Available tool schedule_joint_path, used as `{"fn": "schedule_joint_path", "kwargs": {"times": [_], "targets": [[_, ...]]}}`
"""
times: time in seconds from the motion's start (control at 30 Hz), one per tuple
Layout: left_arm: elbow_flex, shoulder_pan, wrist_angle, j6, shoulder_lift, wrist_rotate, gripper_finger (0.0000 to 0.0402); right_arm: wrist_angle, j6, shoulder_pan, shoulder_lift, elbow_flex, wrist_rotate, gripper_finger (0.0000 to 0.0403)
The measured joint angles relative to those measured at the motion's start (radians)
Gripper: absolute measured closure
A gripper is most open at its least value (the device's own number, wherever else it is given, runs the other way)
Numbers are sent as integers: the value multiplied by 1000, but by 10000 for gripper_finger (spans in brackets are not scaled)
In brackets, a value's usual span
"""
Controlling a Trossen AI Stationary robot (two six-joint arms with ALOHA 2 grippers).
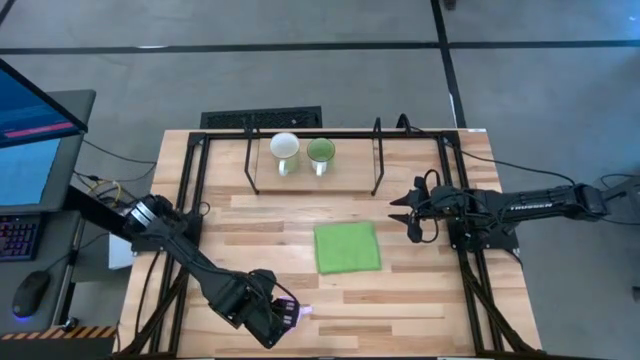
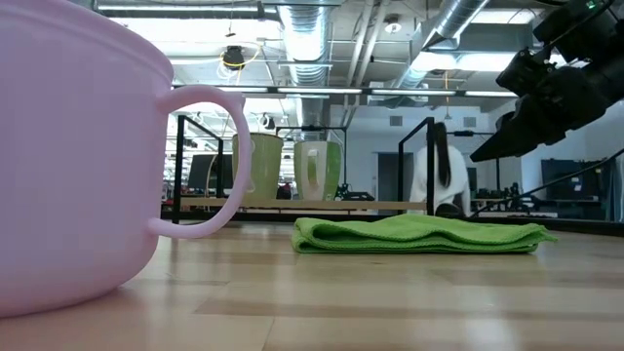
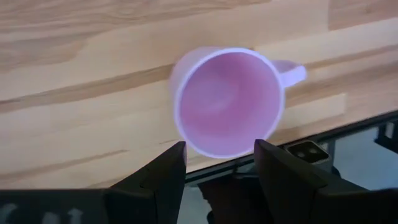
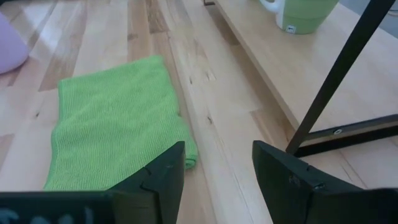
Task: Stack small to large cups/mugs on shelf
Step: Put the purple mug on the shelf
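The pink mug [image 3: 227,102] stands upright on the table near its near edge, mouth up, handle [image 3: 291,73] sticking out to one side. It also fills the left of the low view [image 2: 68,156]. My left gripper [image 3: 219,149] is open just above it, both fingers still higher than the rim, and covers most of the pink mug [image 1: 299,312] in the high view. The white mug [image 1: 284,150] and the green mug [image 1: 320,152] stand side by side on the shelf [image 1: 345,176]. My right gripper [image 1: 400,211] is open, above the table right of the green cloth.
A folded green cloth [image 1: 347,247] lies flat mid-table between the arms. The shelf's black wire uprights [image 1: 377,155] rise at both ends of its board. The table's near edge [image 3: 311,134] runs right beside the pink mug. Bare board lies right of the green mug.
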Motion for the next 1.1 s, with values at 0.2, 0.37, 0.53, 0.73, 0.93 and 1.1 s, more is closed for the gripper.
{"fn": "schedule_joint_path", "kwargs": {"times": [0.2, 0.37, 0.53, 0.73, 0.93, 1.1], "targets": [[-1, -13, -29, -71, 13, 3, 222, -6, 0, 0, 0, 0, 0, 193], [-2, -13, -29, -71, 35, 22, 222, 2, 0, 0, 0, -20, 0, 193], [-1, -11, -51, -91, 48, 39, 222, 0, 0, 0, 0, -33, 0, 193], [-1, -10, -46, -97, 73, 48, 222, 3, -1, 0, 0, -33, 0, 193], [-28, -7, -10, -99, 80, 28, 222, 3, -8, 0, 0, -33, 0, 193], [-28, -6, -10, -122, 79, 24, 222, 2, -8, 0, 0, -33, 0, 193]]}}
